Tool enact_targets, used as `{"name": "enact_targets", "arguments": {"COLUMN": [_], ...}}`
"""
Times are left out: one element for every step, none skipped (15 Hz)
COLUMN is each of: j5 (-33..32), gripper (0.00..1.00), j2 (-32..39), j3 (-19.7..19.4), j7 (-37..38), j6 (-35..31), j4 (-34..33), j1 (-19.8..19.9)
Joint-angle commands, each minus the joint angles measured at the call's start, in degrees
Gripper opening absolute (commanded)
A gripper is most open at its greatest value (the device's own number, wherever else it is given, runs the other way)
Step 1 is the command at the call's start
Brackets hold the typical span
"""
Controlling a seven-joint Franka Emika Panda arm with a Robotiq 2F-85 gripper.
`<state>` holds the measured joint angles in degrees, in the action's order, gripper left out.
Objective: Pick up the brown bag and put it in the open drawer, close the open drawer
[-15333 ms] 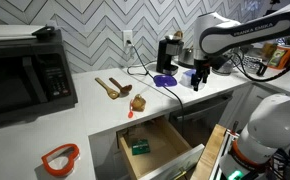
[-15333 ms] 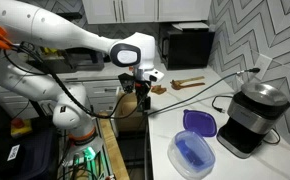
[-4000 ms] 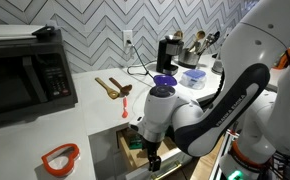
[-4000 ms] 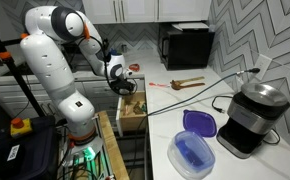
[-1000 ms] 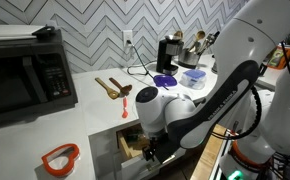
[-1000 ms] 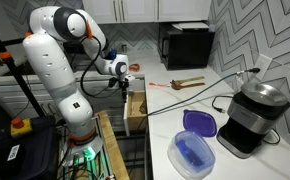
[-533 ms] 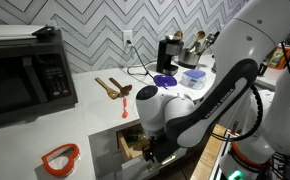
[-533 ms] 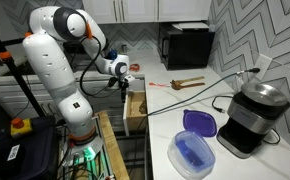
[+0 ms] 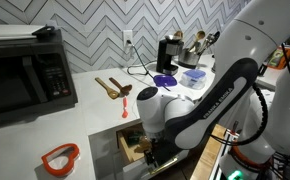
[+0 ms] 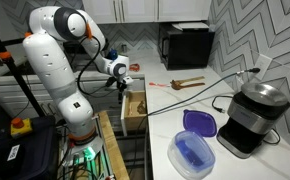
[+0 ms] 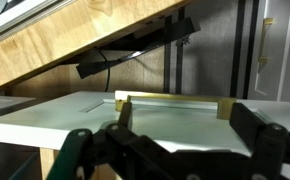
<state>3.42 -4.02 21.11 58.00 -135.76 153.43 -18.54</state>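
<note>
Herringbone tiling is backing a white countertop (image 9: 90,118) in both exterior views. Starting at the left in an exterior view, a black microwave oven (image 9: 25,70) is sitting well to the left of and behind the wooden drawer with the white front (image 9: 131,155). A red ring-shaped silicone piece (image 9: 60,158) is lying near the counter's front edge, left of the drawer. Two wooden spoons (image 9: 110,87) and a small red utensil (image 9: 126,90) are lying on the counter just behind the drawer. The drawer itself is standing partly pulled out below the counter edge. A crumpled brown bag (image 9: 133,143) seems to be lying inside it, though the white robot arm (image 9: 175,115) is covering much of the opening. Right of and behind the drawer, a black coffee machine (image 9: 168,52) is standing against the wall. A round purple lid (image 9: 165,80) and a clear blue plastic container (image 9: 192,76) are lying in front of the machine.

In an exterior view taken along the counter, the black gripper (image 10: 122,82) is hanging just in front of the drawer, at the height of its upper edge. In the wrist view the dark fingers (image 11: 120,130) are standing spread apart and holding nothing, with the drawer's pale panel lying across the gap between them.
</note>
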Motion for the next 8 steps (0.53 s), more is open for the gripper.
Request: {"name": "enact_targets", "arguments": {"j5": [-5.72,-7.24,-9.77,-12.24,-15.32,-18.59,-22.25,-26.65], "gripper": [1.0,1.0,1.0,1.0,1.0,1.0,1.0,1.0], "j2": [-0.02,-0.01,-0.19,-0.16,-0.17,-0.28,-0.18,0.55], "j3": [-0.16,-0.24,-0.36,-0.51,-0.75,-1.05,-1.31,-1.63], "j7": [0.01,0.43,1.25,1.95,2.93,4.04,5.58,7.46], "j6": [-6.27,-8.35,-10.17,-11.98,-13.95,-15.64,-16.77,-17.41], "j4": [2.71,3.34,3.91,4.41,4.85,5.28,5.15,3.93], "j1": [0.46,0.64,1.04,1.47,2.12,2.9,3.77,4.88]}}
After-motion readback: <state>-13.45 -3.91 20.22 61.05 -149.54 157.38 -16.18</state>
